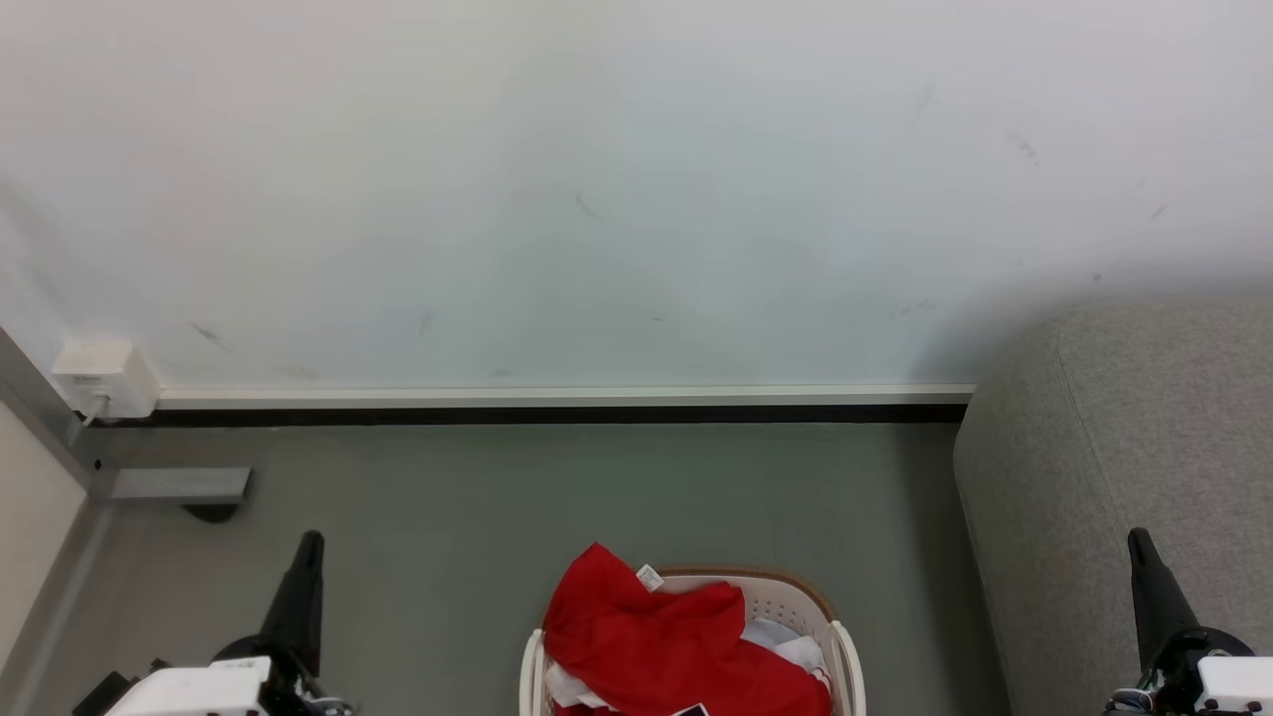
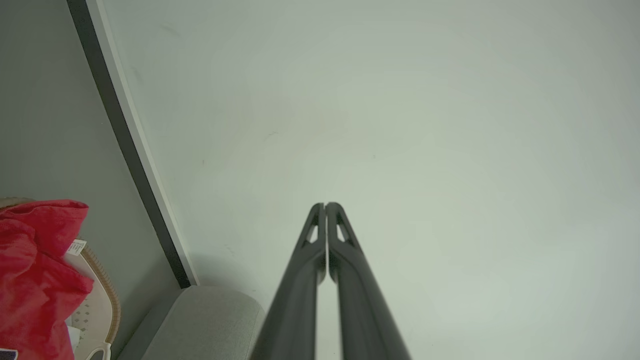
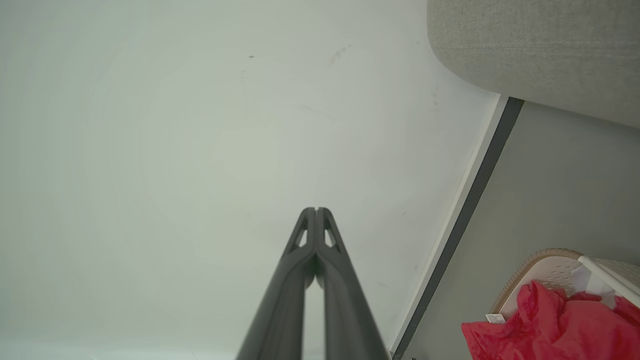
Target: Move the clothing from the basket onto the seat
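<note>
Grey floor [image 1: 448, 517]: basket [image 1: 786, 597] is heaped with red clothing [image 1: 656, 636]; left gripper [image 2: 325, 205] and right gripper [image 3: 316, 210] are pinched together, empty.

head: high, forward-down at floor [image 1: 477, 497] and wall [image 1: 597, 199] | wrists: facing wall, rolled opposite ways | shared: basket [image 1: 791, 579], seat [image 1: 1144, 428]

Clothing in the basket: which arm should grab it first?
Right, probably: the left end effector and right end effector are both shut, empty, flanking the basket, but the seat lies on the right's side.
</note>
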